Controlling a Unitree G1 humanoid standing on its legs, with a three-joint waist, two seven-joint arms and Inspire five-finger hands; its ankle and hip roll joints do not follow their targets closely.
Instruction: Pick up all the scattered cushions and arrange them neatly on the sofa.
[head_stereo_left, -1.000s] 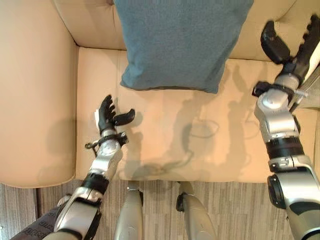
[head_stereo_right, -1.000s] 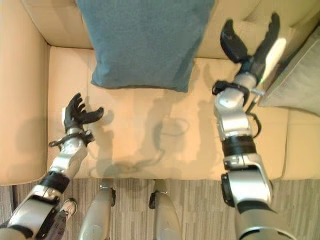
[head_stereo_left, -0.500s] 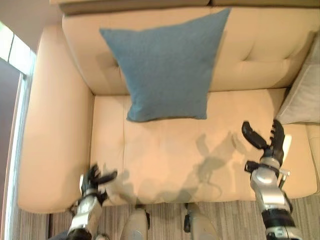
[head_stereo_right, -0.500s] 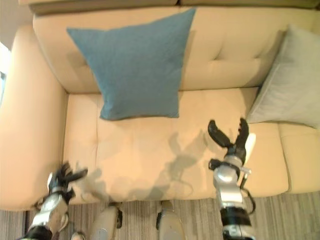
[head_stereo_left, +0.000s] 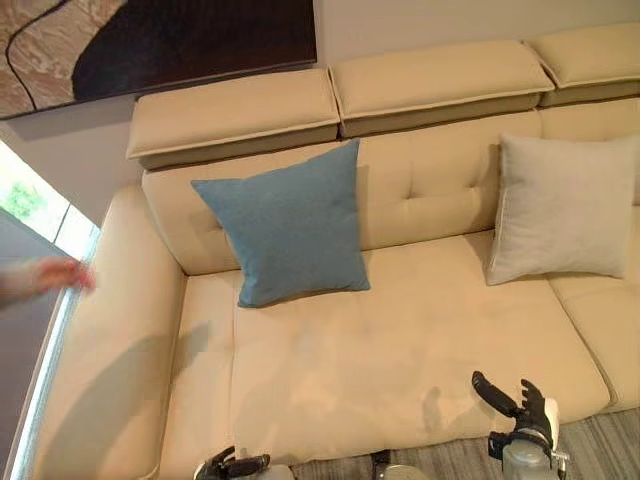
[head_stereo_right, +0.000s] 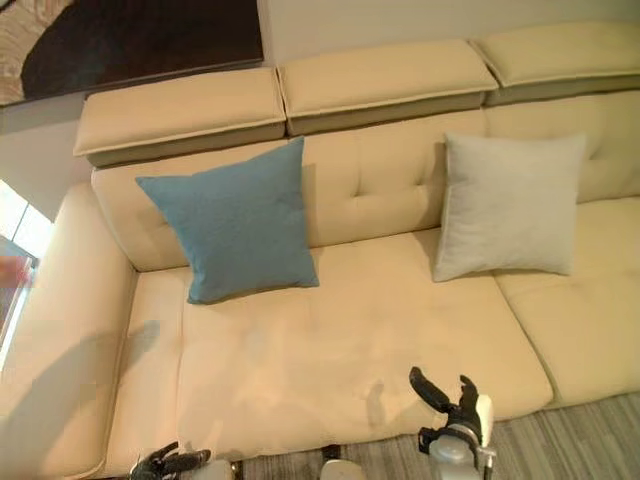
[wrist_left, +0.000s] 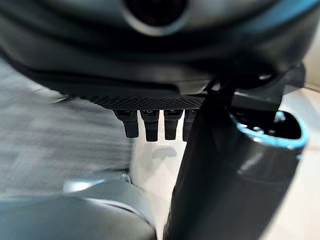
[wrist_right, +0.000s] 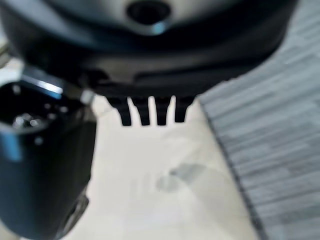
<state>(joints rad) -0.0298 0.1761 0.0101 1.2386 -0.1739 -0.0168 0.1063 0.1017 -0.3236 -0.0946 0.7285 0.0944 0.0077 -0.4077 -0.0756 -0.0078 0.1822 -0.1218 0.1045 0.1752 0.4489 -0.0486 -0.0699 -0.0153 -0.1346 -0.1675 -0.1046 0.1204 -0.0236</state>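
blue cushion (head_stereo_left: 290, 222) and grey cushion (head_stereo_left: 562, 208) lean upright against sofa (head_stereo_left: 400, 350) backrest; left hand (head_stereo_left: 232, 466) and right hand (head_stereo_left: 520, 408), fingers spread and empty, sit at front edge; arrangement appears complete, next locate any remaining cushion.

A pale wall (head_stereo_left: 420, 25) is running behind the seating, and a dark framed picture (head_stereo_left: 150, 40) with a tan, marbled patch at its left is hanging on it. Bright daylight is coming in through a window (head_stereo_left: 30, 205) at the far left edge, lighting that side of the room. A blurred hand of a person (head_stereo_left: 45, 277) is reaching in beside the window. Along the lower right, a strip of grey, striped floor (head_stereo_right: 580, 440) is showing in front of the seating.
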